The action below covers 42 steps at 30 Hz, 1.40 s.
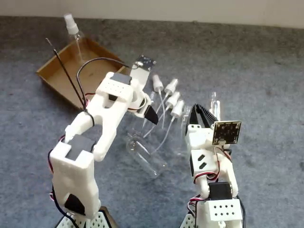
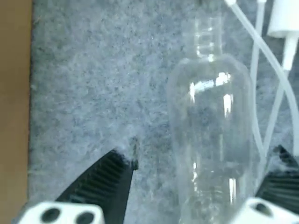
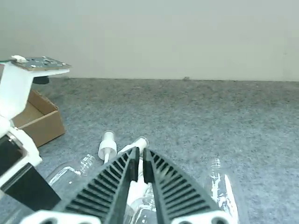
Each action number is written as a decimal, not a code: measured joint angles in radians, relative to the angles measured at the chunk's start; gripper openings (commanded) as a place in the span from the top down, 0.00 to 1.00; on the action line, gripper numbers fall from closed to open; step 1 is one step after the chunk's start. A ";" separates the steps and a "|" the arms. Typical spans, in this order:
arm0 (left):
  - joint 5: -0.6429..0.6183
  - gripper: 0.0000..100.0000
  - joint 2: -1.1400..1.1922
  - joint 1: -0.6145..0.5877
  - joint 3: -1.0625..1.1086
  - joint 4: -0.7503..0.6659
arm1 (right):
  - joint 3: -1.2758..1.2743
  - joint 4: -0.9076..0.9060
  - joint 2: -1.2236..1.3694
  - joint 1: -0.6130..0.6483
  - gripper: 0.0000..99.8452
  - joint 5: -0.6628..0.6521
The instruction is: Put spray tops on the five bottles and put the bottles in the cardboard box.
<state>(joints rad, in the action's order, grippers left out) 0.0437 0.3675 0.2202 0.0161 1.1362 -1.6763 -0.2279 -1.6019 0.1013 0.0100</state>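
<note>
Here, a clear bottle (image 2: pixel 210 107) on the carpet (image 2: pixel 93 70), between the jaws of the wide-open left hand (image 2: pixel 206 156).

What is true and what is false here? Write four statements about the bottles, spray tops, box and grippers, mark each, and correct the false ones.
1. A capped bottle is in the cardboard box. True.
2. The left gripper is shut on a spray top. False: it is open, with an uncapped bottle lying between its fingers.
3. Four loose spray tops lie on the carpet. True.
4. The right gripper holds a bottle. False: it is shut, with nothing between its fingers.
</note>
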 measured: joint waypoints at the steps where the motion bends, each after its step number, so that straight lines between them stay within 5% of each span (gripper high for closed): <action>1: 0.000 0.63 0.028 0.002 -0.028 0.005 | 0.000 0.000 0.000 0.000 0.98 0.000; 5: 0.000 0.66 0.117 -0.003 -0.155 0.112 | 0.000 0.000 0.000 0.000 0.98 0.000; 13: 0.005 0.93 0.227 0.002 -0.310 0.206 | 0.000 0.002 0.000 0.000 0.98 0.000; 27: 0.005 0.93 0.236 -0.002 -0.358 0.215 | 0.000 0.002 0.000 0.000 0.98 0.000; 42: 0.005 0.93 -0.144 0.000 -0.362 0.365 | 0.000 0.002 0.000 0.000 0.98 0.000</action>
<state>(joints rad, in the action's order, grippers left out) 0.0483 0.2232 0.2202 -0.3460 1.5014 -1.6763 -0.2263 -1.6019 0.1013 0.0100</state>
